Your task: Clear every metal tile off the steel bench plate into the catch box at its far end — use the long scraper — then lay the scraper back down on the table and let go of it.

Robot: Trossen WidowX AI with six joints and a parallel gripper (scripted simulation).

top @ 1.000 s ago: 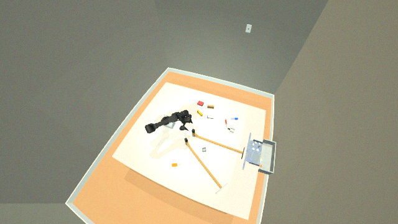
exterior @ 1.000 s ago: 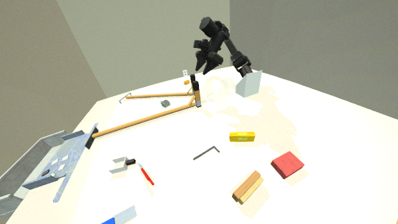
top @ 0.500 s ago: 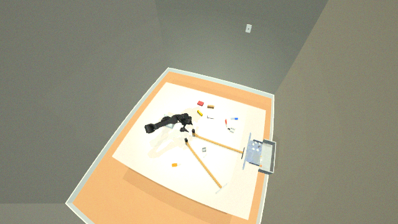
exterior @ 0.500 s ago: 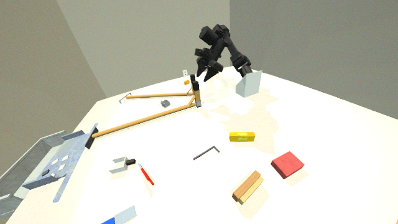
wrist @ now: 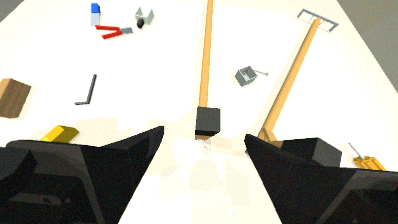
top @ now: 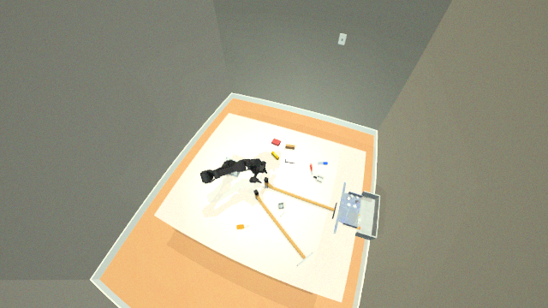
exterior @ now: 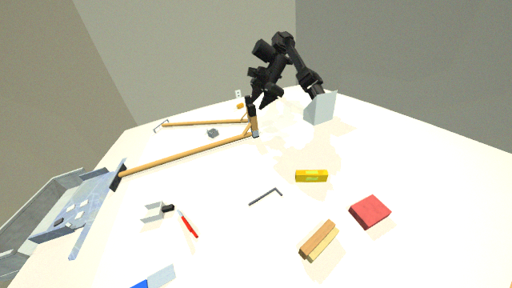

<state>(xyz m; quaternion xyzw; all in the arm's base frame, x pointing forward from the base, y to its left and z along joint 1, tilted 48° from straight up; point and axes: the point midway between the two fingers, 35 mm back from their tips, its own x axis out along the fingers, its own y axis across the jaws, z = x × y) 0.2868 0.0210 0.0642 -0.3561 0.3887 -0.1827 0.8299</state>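
The long scraper [top: 300, 198] [exterior: 184, 153] [wrist: 205, 60] lies on the table, a wooden pole whose dark blade rests at the near edge of the steel bench plate [top: 344, 219] [exterior: 94, 186]. Its black grip [exterior: 250, 110] [wrist: 207, 120] stands upright at the near end. Several small tiles [exterior: 79, 215] lie on the plate. The grey catch box [top: 376, 214] [exterior: 28, 208] sits at the plate's far end. My gripper [top: 257, 174] [exterior: 258, 105] [wrist: 205, 133] is open and empty, hanging just above and behind the black grip, with one finger to each side of it.
A second long pole with a wire head [top: 280, 227] [exterior: 200, 122] [wrist: 290, 75] lies beside the scraper. A yellow level [exterior: 311, 175], an allen key [exterior: 262, 196], a red block [exterior: 370, 211], a wooden block [exterior: 318, 240], a red-handled tool [exterior: 188, 225] and small brackets [exterior: 154, 212] are scattered around.
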